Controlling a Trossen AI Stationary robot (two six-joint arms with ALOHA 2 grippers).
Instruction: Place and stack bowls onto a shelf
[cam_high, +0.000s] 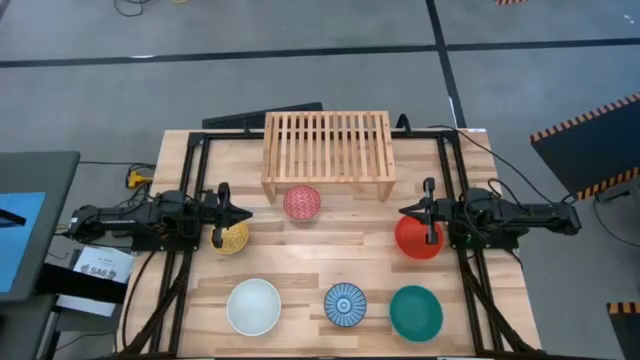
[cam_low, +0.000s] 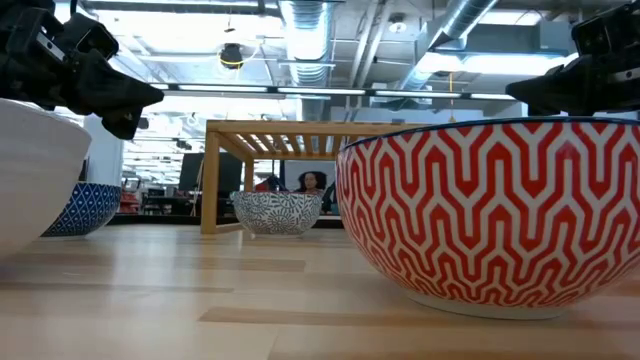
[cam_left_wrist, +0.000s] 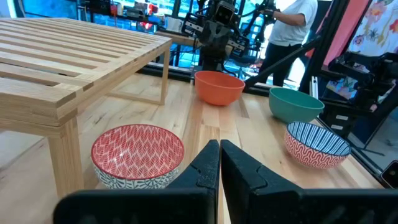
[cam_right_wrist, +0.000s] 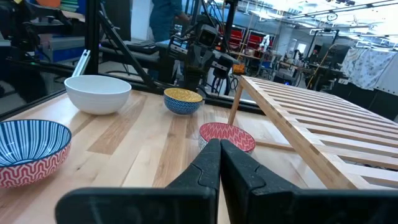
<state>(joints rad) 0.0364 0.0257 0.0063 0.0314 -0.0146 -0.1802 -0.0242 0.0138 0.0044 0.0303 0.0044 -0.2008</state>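
The light-wood shelf (cam_high: 327, 150) stands at the table's far middle, with nothing on top. The pink-red patterned bowl (cam_high: 302, 202) sits just in front of it. The yellow patterned bowl (cam_high: 232, 238) lies under my left gripper (cam_high: 243, 213), which is shut and empty above it. The plain red bowl (cam_high: 417, 237) lies under my right gripper (cam_high: 405, 211), also shut and empty. The white bowl (cam_high: 254, 306), the blue-and-white striped bowl (cam_high: 345, 304) and the teal bowl (cam_high: 415, 312) stand in a row near the front edge.
Black frame rails (cam_high: 190, 180) run along the table's left and right sides, and a dark bar lies behind the shelf. Bare tabletop (cam_high: 340, 250) and the pink-red patterned bowl lie between the two arms. A person (cam_left_wrist: 289, 31) stands in the room beyond the table.
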